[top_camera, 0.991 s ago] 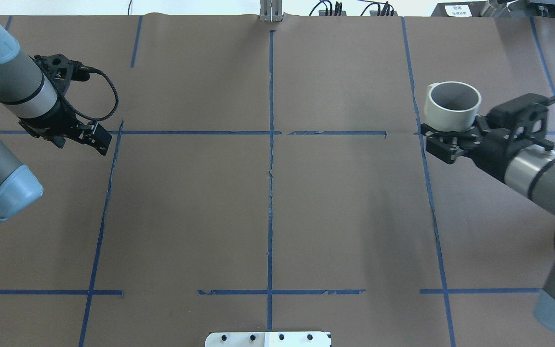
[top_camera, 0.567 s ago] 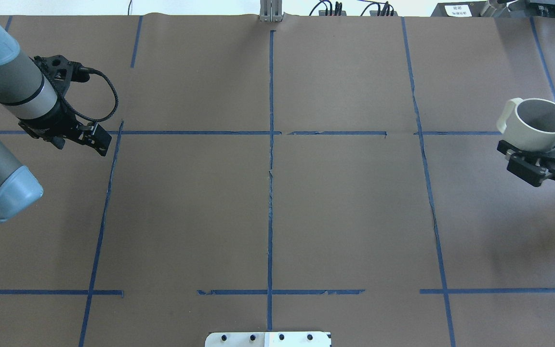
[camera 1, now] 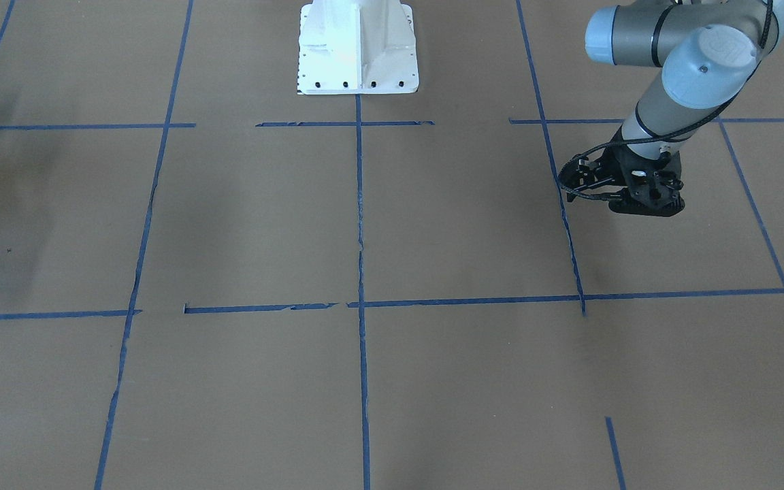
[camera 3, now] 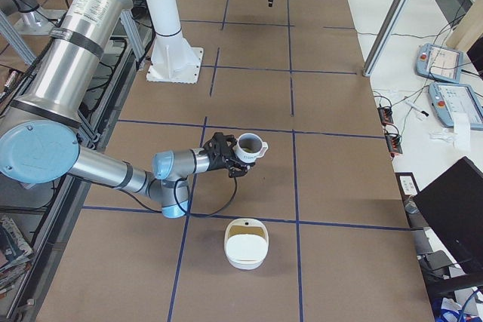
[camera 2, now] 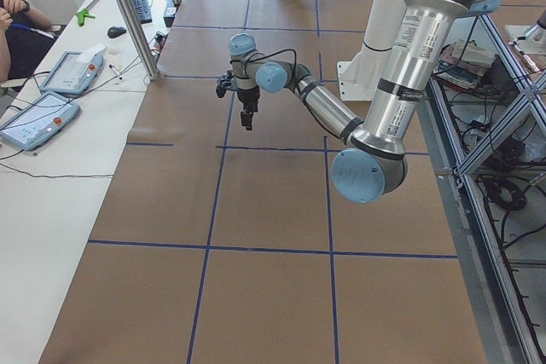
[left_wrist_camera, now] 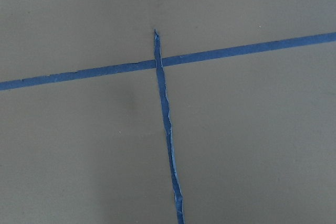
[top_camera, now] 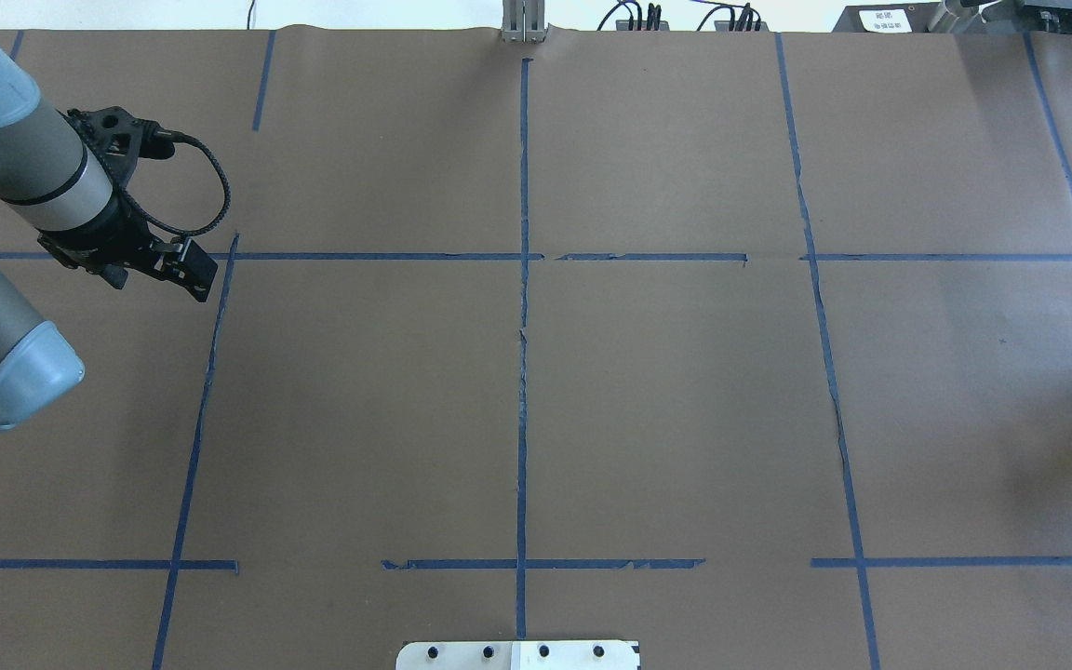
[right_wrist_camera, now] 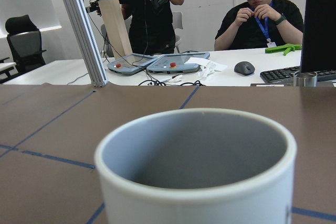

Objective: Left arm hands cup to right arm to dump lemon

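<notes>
Right tool [camera 3: 238, 159] is clamped on the small white lettered mug [camera 3: 250, 146], upright above the brown paper-covered worktop [camera 3: 317, 96], mid-frame in the right-side view. Left tool [top_camera: 198, 275], overhead upper left, fingers wide apart.

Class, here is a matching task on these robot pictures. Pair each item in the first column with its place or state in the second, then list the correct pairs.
Column A
1. the cup
2. left end effector
3. white tub
4. white robot base

Column B
a. resting on the brown table, nothing touching it
b. empty, above a crossing of blue tape
c. held up by the right arm
d. at the table's edge on the robot's side, in line with the middle tape

Pairs: 1-c, 2-b, 3-a, 4-d
</notes>
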